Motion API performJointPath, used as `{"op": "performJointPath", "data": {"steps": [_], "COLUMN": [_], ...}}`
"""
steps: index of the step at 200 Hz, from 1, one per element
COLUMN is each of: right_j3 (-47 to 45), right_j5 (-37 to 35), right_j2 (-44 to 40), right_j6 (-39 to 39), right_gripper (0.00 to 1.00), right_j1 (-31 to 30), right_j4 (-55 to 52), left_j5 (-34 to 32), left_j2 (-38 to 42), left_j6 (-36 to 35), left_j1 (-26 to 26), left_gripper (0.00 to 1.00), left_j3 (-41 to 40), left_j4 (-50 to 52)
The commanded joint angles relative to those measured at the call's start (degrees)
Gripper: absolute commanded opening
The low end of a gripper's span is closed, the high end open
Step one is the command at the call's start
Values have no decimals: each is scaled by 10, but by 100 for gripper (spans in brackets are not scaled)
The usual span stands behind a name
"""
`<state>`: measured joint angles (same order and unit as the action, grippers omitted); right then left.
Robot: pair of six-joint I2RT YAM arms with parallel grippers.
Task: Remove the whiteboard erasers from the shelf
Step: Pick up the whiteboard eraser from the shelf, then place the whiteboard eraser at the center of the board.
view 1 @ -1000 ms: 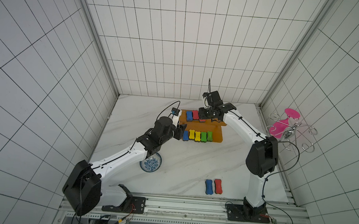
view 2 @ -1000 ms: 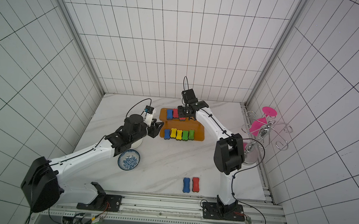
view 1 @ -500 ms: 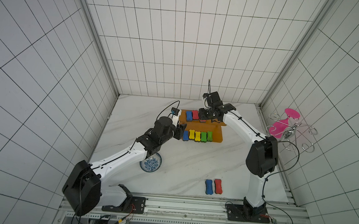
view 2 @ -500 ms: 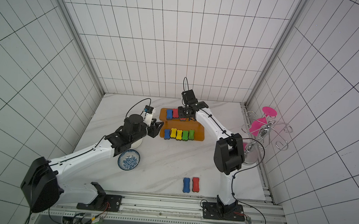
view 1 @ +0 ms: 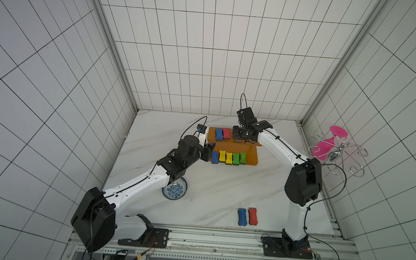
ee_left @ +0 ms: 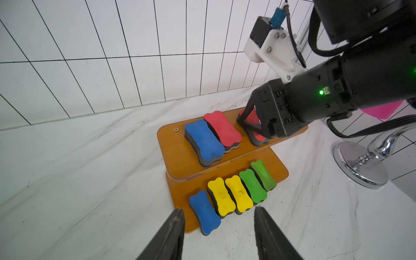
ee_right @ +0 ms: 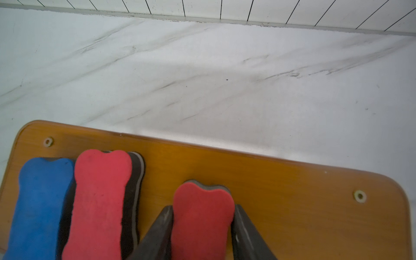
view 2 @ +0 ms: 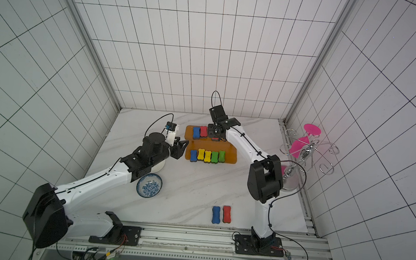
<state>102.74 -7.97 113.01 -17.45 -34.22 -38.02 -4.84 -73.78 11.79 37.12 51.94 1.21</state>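
Seen from above, a marble table (view 1: 210, 186) holds an orange 2-tier shelf (ee_left: 173, 146) toward 12 o'clock.

On the shelf's upper board, the right gripper (ee_right: 202, 209) has its jaws closed against both long sides of a lone red eraser (ee_right: 202, 225). It pinches the narrow waist, probably because the foam is easiest to hold there. The eraser appears to rest on the board, not yet lifted.

At its 9 o'clock side lie an upper red eraser (ee_left: 221, 128) and an upper blue eraser (ee_left: 203, 143), touching each other. A gap beside them leaves room for a finger.

The lower board carries 5 in a row: a lower blue eraser (ee_left: 204, 211), 2 yellow erasers (ee_left: 220, 195) and 2 green erasers (ee_left: 252, 185).

The left gripper (ee_left: 217, 209) reaches in from 9 o'clock. It hangs partly open and empty well above and back from the lower blue eraser, with its jaws spread wider than the eraser, apparently to straddle it.

A loose blue eraser (view 1: 242, 216) and a loose red eraser (view 1: 252, 216) lie side by side near 5 o'clock, well apart from the shelf. That is probably the drop spot.
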Motion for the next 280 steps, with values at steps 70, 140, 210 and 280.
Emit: {"op": "performJointPath", "data": {"steps": [70,140,210,280], "right_j3": [-9,-59,-389,-531], "right_j5": [-33,-36,-78,-77], "right_j2": [-15,-88,-324,-359], "right_j6": [-49,-82,-221,-433], "right_gripper": [21,20,20,22], "right_j1": [-9,-24,-167,-372], "right_j4": [-37,-36,-2,9], "left_j5": [-22,-54,-77,-73], "left_j2": [39,67,146,168], "left_j6": [1,7,25,46], "left_j1": [9,9,9,12], "left_gripper": [62,65,64,63], "left_j3": [-8,-7,-64,-81], "left_j4": [34,82,110,127]}}
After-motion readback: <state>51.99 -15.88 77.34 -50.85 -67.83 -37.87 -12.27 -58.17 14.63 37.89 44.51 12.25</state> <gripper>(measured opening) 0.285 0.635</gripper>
